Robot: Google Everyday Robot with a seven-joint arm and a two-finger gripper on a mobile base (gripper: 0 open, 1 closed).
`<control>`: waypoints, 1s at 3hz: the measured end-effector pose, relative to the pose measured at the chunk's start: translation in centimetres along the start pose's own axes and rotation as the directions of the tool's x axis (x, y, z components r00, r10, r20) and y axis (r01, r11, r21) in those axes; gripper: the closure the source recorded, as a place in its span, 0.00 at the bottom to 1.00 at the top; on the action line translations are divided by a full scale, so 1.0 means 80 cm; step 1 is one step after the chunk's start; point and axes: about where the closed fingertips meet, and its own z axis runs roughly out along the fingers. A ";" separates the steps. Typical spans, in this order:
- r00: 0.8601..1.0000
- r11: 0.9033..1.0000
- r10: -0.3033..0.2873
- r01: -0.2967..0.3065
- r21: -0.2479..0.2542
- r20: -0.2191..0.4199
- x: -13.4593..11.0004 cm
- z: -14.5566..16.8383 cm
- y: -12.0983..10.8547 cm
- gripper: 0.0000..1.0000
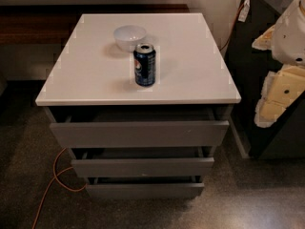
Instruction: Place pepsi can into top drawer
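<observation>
While the hand sits at right, state untellable, the pepsi can stands upright, axis vertical.

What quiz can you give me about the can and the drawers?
1. True or false: the pepsi can is inside the top drawer.
2. What sits just behind the can on the white cabinet top? A) a white bowl B) a spoon C) a bottle
3. Fill in: the end effector is at the picture's ____ edge, away from the can.

Key: 1 false, it stands upright on the cabinet top. 2 A. 3 right.
</observation>
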 end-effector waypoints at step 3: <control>0.993 0.995 -0.098 0.098 0.006 0.071 -0.018 0.029 0.039 0.00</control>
